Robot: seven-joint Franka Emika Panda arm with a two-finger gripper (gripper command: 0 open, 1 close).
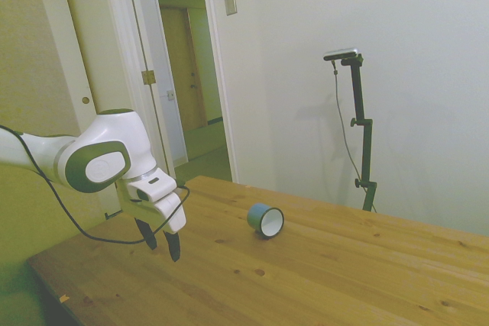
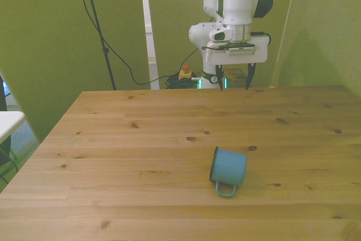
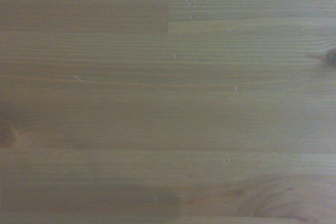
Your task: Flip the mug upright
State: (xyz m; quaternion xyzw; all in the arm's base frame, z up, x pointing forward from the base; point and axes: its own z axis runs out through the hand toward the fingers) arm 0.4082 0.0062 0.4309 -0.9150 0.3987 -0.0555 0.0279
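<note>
Mug sideways, no visible writing.

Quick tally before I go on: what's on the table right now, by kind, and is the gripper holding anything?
Mugs: 1, the mug, light blue, lying on its side on the table.
Other loose things: 0.
Held by the gripper: 0; it hangs open and empty near the far edge, apart from the mug.
Total: 1.
</note>
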